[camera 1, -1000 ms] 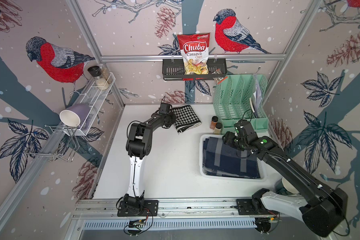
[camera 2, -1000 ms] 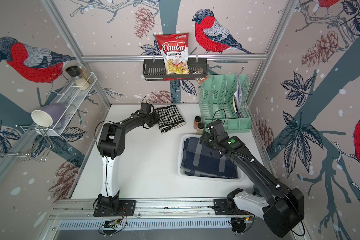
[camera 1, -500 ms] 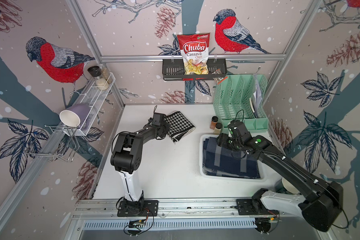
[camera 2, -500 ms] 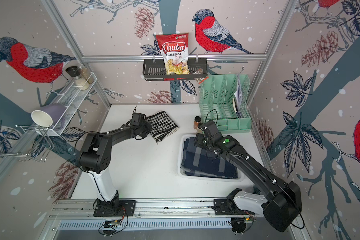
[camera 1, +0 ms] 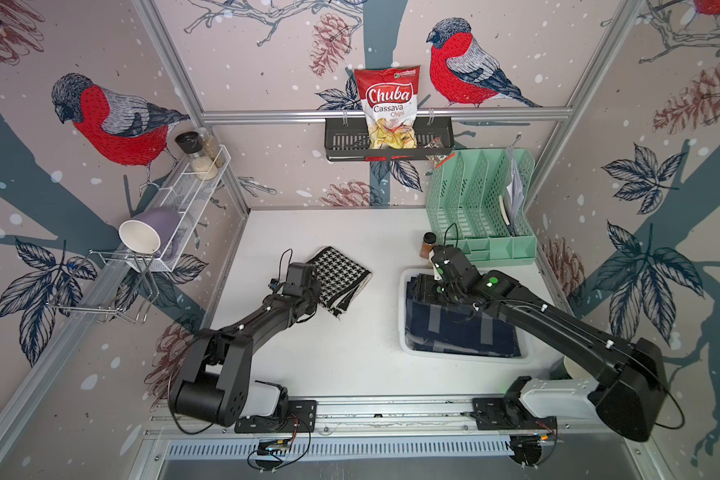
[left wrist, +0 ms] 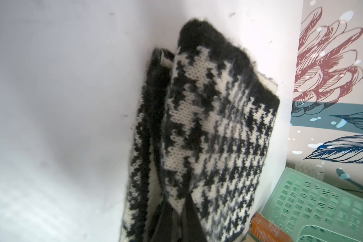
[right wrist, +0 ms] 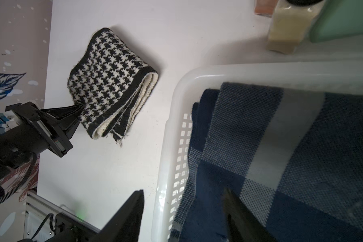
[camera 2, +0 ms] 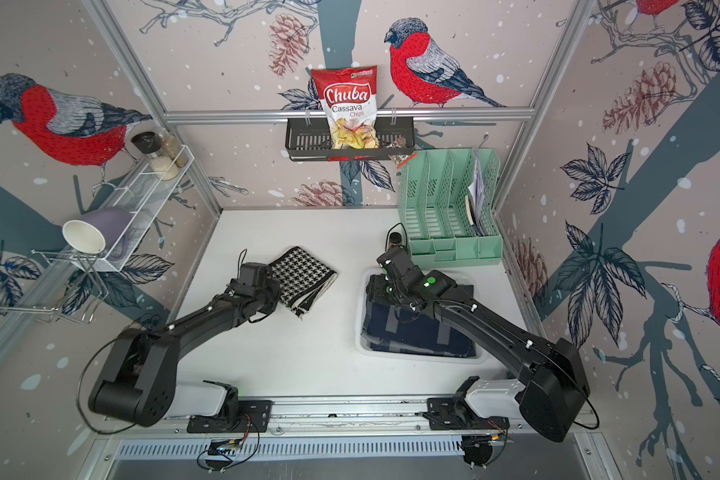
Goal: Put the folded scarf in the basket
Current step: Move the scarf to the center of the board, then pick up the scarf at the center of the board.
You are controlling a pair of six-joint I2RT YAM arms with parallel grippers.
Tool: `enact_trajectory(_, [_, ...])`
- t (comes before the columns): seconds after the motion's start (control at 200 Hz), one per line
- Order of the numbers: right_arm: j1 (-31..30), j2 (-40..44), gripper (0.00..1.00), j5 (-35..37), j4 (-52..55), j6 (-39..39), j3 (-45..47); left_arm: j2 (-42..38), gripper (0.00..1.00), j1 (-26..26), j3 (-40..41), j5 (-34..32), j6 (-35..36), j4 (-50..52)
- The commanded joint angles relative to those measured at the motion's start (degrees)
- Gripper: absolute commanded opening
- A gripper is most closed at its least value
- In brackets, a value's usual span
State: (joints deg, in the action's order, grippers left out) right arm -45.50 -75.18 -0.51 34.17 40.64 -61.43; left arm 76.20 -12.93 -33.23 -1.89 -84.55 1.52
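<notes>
Obs: Top views: where is the scarf?

Op: In both top views the houndstooth scarf (camera 1: 344, 280) lies folded on the bench (camera 1: 329, 361), left of the basket (camera 1: 404, 336), bare bench between them. My left claw (camera 1: 316, 291) sits at its left edge; the wrist hides the jaws there. A navy scarf (camera 1: 458, 328) already lies in the basket.

Obs: Left wrist?

Op: Claw closed on the scarf's edge; the layers fan apart beyond the pinch. I judge the hold may not catch every layer.

Obs: Right wrist?

Op: Left claw pinches one corner; loose ends trail beside it. My right claw (right wrist: 182, 209) stands open, holding nothing, one finger outside the basket's left wall, the other over the navy cloth.

Obs: Plan?

Op: Lift until the hanging folds clear the rim, carry right slowly, lower onto the navy scarf, then let go. I would back the right claw off first; it crowds the drop corner.
</notes>
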Motion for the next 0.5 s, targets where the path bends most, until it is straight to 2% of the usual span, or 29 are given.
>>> enact_trajectory(0.0, [-2.2,-2.5,0.66,-1.3,-2.0,-0.7,-2.4,-4.8,0.00,-0.7,2.4,-2.2,-5.7,4.6])
enact_trajectory(0.27, [-8.6,-10.4,0.68,-2.7,-3.7,1.9,-8.4,-16.5,0.00,-5.1,10.1,-4.0,-13.8,11.0])
enact_trajectory(0.405, [-11.5,-15.3,0.73,-2.9,-3.2,4.3,-12.0,-21.8,0.00,-7.4,12.3,-5.3,-16.7,13.5])
enact_trajectory(0.495, [-12.9,-18.8,0.80,-4.7,-3.7,6.5,-14.1,-23.9,0.06,-9.4,12.8,-5.3,-18.1,15.4])
